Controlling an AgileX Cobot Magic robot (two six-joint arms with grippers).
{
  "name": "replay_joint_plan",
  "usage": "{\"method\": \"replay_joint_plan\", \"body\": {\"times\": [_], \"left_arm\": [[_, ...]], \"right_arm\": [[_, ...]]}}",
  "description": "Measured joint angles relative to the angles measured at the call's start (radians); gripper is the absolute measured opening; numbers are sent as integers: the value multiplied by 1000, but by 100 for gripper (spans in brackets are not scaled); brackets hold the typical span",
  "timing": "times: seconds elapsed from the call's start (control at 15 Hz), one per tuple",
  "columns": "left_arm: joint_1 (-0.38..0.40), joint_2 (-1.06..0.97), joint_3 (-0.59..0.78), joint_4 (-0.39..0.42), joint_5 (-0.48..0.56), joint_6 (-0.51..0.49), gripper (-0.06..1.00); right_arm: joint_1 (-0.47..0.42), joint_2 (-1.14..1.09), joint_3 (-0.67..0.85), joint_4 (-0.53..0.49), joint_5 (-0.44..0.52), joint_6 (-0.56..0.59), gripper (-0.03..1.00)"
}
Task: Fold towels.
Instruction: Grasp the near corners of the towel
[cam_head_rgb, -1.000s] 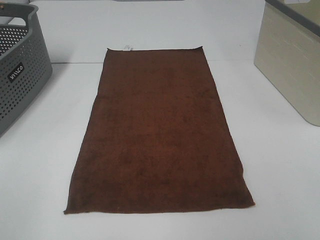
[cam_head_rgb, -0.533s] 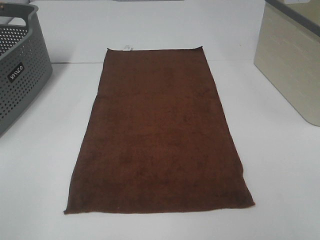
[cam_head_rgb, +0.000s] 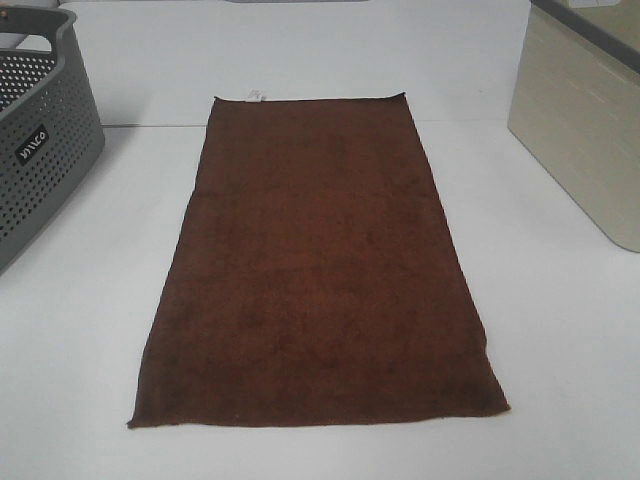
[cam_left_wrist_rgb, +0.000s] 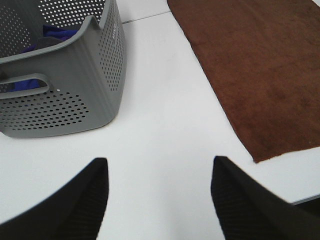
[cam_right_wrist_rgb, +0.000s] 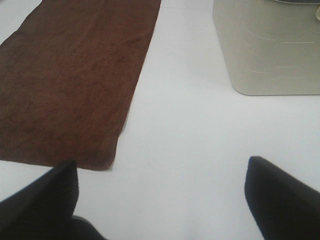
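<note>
A dark reddish-brown towel (cam_head_rgb: 315, 265) lies flat and spread out lengthwise on the white table, with a small white tag (cam_head_rgb: 254, 96) at its far short edge. Neither gripper shows in the high view. In the left wrist view my left gripper (cam_left_wrist_rgb: 159, 167) is open and empty above bare table, with the towel's (cam_left_wrist_rgb: 260, 70) near corner off to one side. In the right wrist view my right gripper (cam_right_wrist_rgb: 162, 170) is open and empty, close to the towel's (cam_right_wrist_rgb: 75, 75) other near corner.
A grey perforated basket (cam_head_rgb: 40, 140) stands at the left; the left wrist view shows blue cloth (cam_left_wrist_rgb: 55, 35) inside it (cam_left_wrist_rgb: 75, 100). A beige bin (cam_head_rgb: 585, 130) stands at the right, also in the right wrist view (cam_right_wrist_rgb: 270, 50). A table seam (cam_head_rgb: 150, 125) runs across the back.
</note>
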Motion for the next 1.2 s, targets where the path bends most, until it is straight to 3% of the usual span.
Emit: {"method": "replay_joint_plan", "body": {"times": [0.93,1.2], "left_arm": [[0,0,-4,15,-2,0,58],[0,106,13,-14,-291,-12,58]], "right_arm": [[0,0,0,0,0,0,85],[0,112,0,-41,-7,149,82]]}}
